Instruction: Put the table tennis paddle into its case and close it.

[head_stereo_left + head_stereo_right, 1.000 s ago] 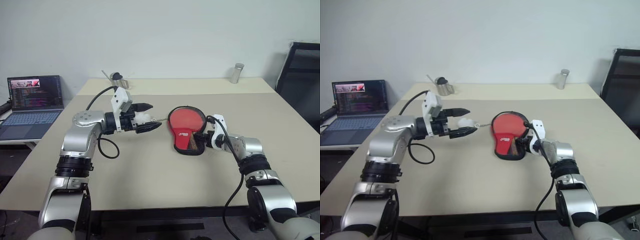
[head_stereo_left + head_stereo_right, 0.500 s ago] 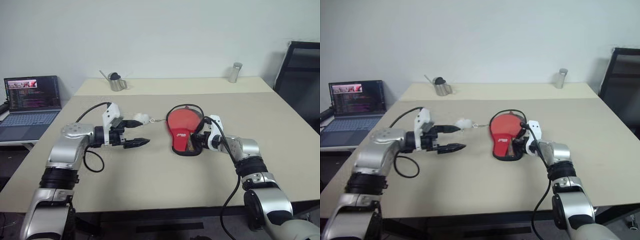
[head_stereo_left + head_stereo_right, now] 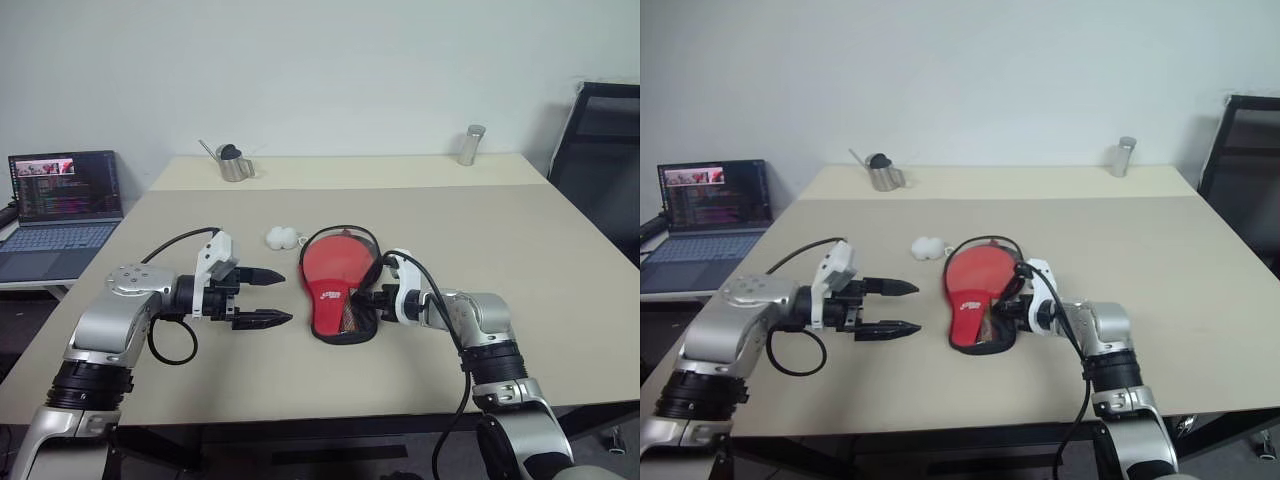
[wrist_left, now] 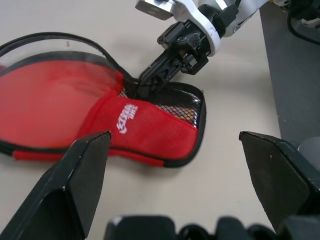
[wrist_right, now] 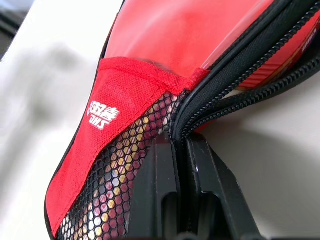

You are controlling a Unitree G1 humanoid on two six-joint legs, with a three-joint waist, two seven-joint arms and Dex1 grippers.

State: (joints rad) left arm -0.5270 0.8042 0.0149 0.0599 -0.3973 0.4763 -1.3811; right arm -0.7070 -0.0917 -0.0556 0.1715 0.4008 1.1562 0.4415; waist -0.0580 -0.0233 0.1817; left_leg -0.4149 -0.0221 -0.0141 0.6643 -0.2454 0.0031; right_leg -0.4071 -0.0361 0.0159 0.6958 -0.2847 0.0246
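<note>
Right fingers (image 3: 368,298) pinch the case (image 3: 335,285) edge; left fingers (image 3: 262,297) spread, just beside.

Case (image 3: 335,290) mid-table (image 3: 560,300), left gripper (image 3: 265,298) to its left, right gripper (image 3: 362,298) at its right edge, laptop (image 3: 60,205) far left

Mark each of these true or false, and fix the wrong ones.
1. The right tool is shut on the case edge. True.
2. The left tool holds the case. False: it is open, apart from the case.
3. The case lies fully zipped. False: it lies open, red inside showing.
4. A laptop stands open beside the table. True.
5. A white object sits on the case. False: it lies beside it on the table.
</note>
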